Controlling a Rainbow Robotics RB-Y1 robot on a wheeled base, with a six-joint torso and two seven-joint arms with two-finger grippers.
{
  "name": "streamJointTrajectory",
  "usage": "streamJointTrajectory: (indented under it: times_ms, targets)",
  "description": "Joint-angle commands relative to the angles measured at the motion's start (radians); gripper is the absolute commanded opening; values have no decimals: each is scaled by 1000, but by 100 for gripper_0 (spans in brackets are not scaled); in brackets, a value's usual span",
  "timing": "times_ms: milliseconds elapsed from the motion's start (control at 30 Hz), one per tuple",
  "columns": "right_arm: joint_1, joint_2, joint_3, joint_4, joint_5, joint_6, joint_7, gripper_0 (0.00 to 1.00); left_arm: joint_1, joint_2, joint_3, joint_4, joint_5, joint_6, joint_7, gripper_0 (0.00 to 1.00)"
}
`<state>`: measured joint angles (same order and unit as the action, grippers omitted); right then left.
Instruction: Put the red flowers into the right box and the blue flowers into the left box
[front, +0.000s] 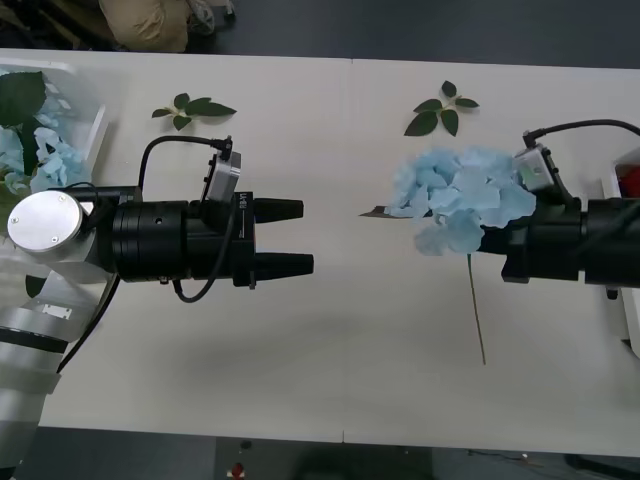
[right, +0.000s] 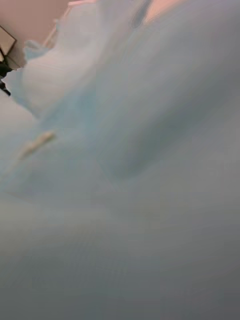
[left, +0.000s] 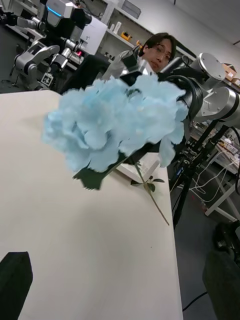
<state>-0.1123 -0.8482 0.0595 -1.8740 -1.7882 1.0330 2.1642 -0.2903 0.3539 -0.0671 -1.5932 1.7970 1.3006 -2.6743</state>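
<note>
We hold the soft, light blue flower (front: 462, 198) clenched in our right pincer (front: 500, 245) near its head; our left pincer (front: 290, 236) waits released, and should take the stiffer stem.

Both arms reach level toward each other, left gripper (front: 303, 236) jaws parted, right arm's wrist opposite.

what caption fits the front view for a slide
Right gripper holds a blue flower above the table, facing the open left gripper.
</note>
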Motion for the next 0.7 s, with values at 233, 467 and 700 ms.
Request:
streamJointTrajectory:
  times_ms: [233, 467, 700]
  targets:
    - [-129, 232, -141, 64, -40, 177, 241, 0, -12, 2, 15, -33, 10, 2, -31, 100]
    - [-210, 356, -191, 151, -76, 233, 353, 0, 49, -16, 52, 22, 51, 3, -31, 100]
    - [-259, 442, -264, 217, -80, 314, 378, 0, 46, -3, 50, 61, 50, 48, -31, 100]
